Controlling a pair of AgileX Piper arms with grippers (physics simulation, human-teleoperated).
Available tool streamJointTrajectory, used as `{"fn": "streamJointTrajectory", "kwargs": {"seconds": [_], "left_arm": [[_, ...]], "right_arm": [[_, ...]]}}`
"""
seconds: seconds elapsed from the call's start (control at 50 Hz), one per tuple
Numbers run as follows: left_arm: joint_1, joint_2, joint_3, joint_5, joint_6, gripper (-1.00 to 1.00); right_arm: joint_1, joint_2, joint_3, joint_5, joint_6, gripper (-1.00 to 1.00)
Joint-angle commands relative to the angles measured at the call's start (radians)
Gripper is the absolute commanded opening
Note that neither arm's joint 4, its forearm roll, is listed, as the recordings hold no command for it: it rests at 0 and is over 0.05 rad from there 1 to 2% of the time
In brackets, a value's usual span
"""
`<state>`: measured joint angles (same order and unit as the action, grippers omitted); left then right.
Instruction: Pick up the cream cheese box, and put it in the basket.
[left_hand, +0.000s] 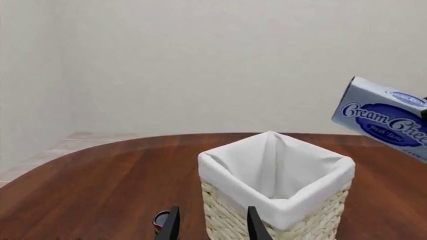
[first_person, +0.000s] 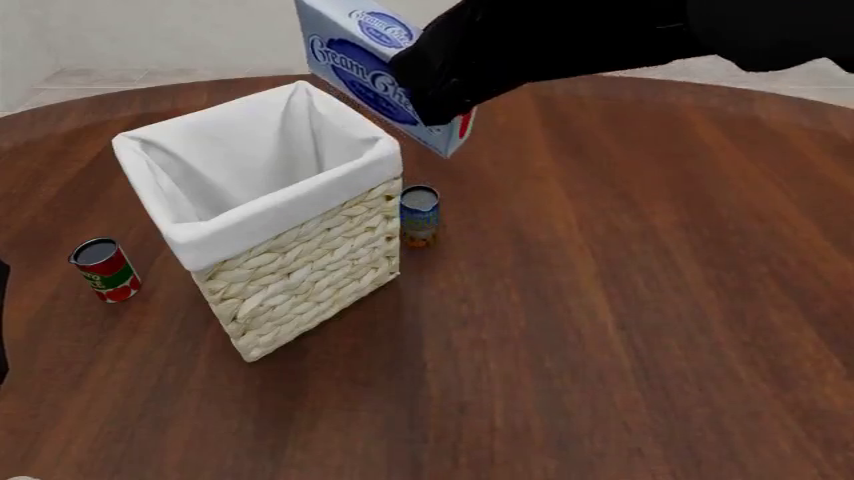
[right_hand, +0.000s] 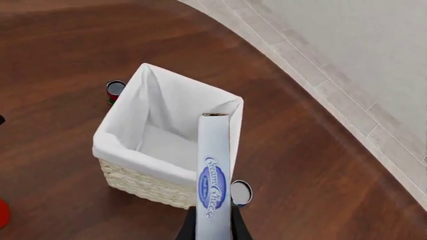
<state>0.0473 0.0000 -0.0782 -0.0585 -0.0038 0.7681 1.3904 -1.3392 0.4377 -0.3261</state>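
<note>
Front view: a round dark-brown wooden counter (first_person: 641, 300) stands against pale walls, its far edge curving behind the tall square cream wicker basket with white cloth liner (first_person: 267, 215), with broad bare wood to the basket's right. The flat pale blue-white cream cheese box (first_person: 360, 60) hangs in the air above the basket's far right corner, tilted, gripped by the black right end effector (first_person: 434, 100). A small blue-and-orange can (first_person: 419, 216) stands just beside the basket; a red can (first_person: 106, 269) sits to its left.

Left wrist view: the left end effector (left_hand: 212, 225) hovers spread and empty before the basket.

Right wrist view: the box's long axis points over the open basket, with the fingers clamped on its near end.
</note>
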Motion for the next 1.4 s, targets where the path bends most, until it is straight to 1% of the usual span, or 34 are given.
{"fn": "streamJointTrajectory", "kwargs": {"seconds": [0.02, 0.48, 0.64, 1.06, 1.4], "left_arm": [[0.004, 0.0, 0.002, -0.002, 0.0, 1.0], [0.008, 0.0, -0.006, 0.003, -0.005, 1.0], [0.011, 0.0, -0.009, 0.005, -0.003, 1.0], [0.02, 0.0, -0.002, -0.001, -0.001, 1.0], [0.024, 0.0, 0.009, -0.006, 0.001, 1.0]], "right_arm": [[0.001, 0.031, -0.049, 0.002, 0.008, -1.0], [0.018, 0.1, -0.134, 0.017, 0.0, -1.0], [0.016, 0.133, -0.179, 0.021, 0.001, -1.0], [0.006, 0.182, -0.23, 0.022, 0.0, -1.0], [0.019, 0.223, -0.267, 0.025, -0.001, -1.0]]}}
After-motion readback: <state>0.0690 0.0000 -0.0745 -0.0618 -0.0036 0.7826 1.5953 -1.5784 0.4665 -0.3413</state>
